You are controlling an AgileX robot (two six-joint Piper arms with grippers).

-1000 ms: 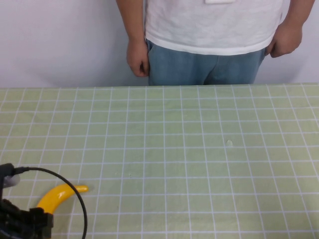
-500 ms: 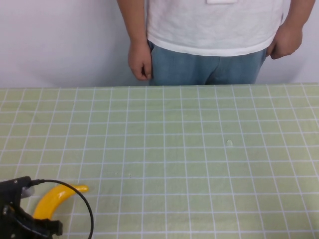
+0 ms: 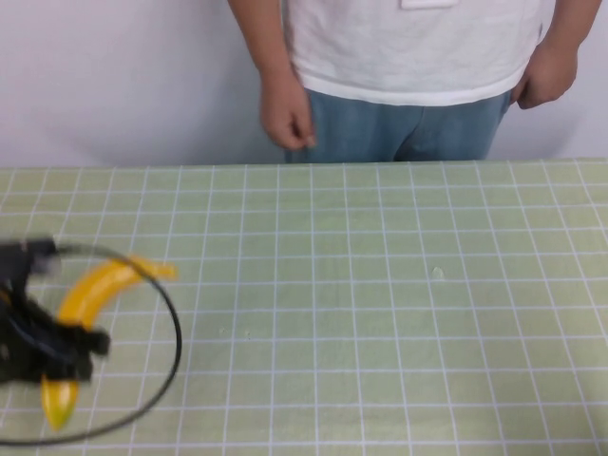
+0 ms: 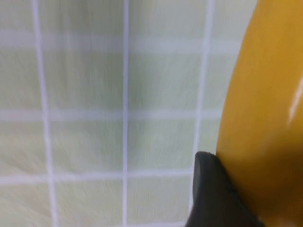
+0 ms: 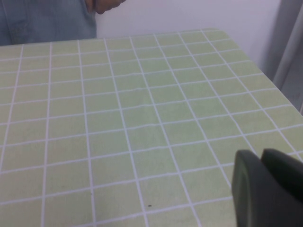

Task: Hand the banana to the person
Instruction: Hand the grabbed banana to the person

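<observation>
The yellow banana (image 3: 93,290) is held above the green gridded table at the left, stem end up toward the person and greenish tip (image 3: 57,407) hanging down. My left gripper (image 3: 59,344) is shut on its middle. In the left wrist view the banana (image 4: 265,113) fills one side, with one black finger (image 4: 210,198) pressed against it. The person (image 3: 408,47) stands behind the far edge, in a white T-shirt and blue jeans, arms down. My right gripper (image 5: 267,187) is shut and empty, high over the table, and out of the high view.
A black cable (image 3: 169,332) loops from the left arm over the table. The table's far edge (image 3: 304,163) runs in front of the person. The right wrist view shows the table's far corner (image 5: 213,32) and a grey curtain (image 5: 289,52) beyond it.
My left gripper has lifted the banana off the table and carried it up and away from the near edge. The person's hand on the left has shifted toward the middle.
</observation>
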